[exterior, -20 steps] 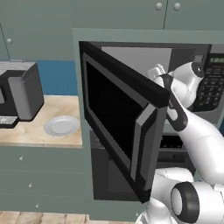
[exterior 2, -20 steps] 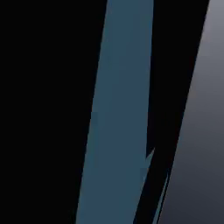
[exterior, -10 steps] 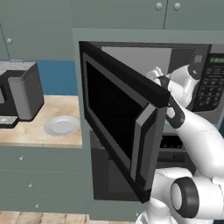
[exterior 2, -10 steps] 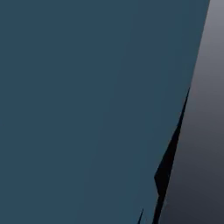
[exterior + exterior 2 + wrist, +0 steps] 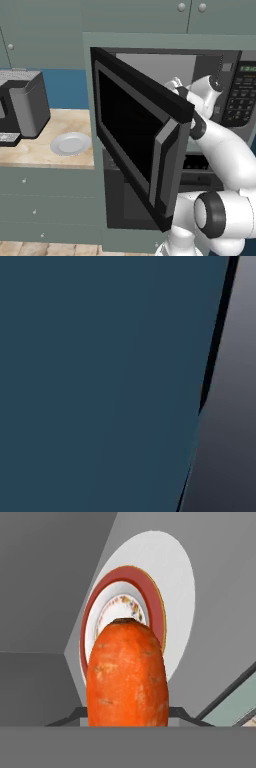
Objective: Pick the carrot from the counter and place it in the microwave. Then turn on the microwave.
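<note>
Matt, pitted carrot (image 5: 127,674); marble-patterned counter (image 5: 45,150)

My left base camera looks forward past my arm at the open microwave (image 5: 165,125) and the counter (image 5: 45,150). My right base camera sits hard against blurred surfaces. My hand camera peers closely into the microwave's cavity.

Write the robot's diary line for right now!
end effector: shut on carrot | microwave: door open, arm inside | red-rimmed plate: ahead | carrot: not released

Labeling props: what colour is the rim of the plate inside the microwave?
Dark red band with a thin gold edge on the plate; clearest in the hand view.
</note>
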### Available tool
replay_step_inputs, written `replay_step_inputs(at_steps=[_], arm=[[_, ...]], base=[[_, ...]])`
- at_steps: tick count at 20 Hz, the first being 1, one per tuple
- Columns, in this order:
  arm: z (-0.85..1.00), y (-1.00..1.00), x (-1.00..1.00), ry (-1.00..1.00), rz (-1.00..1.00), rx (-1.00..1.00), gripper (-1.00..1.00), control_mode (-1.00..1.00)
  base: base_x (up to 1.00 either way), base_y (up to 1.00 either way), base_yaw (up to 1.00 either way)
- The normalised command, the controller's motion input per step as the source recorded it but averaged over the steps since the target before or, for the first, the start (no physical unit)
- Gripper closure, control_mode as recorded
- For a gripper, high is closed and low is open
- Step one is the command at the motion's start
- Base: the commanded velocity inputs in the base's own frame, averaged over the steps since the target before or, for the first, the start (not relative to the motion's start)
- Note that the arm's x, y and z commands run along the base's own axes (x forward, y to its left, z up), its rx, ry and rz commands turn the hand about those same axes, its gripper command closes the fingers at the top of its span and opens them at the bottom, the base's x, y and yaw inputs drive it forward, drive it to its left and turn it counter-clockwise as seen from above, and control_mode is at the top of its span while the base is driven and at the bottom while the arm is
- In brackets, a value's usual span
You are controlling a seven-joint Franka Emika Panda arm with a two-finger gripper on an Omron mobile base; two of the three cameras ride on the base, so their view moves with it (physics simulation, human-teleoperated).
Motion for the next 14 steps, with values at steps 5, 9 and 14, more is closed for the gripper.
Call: replay_step_inputs(at_steps=[5, 9, 14], arm=[[-0.04, 0.00, 0.24, 0.00, 0.00, 0.00, 1.00, -1.00], [-0.07, 0.00, 0.21, 0.00, 0.00, 0.00, 1.00, -1.00], [-0.11, 0.00, 0.18, 0.00, 0.00, 0.00, 1.00, -1.00]], base=[[0.00, 0.00, 0.00], [0.00, 0.00, 0.00], [0.00, 0.00, 0.00]])
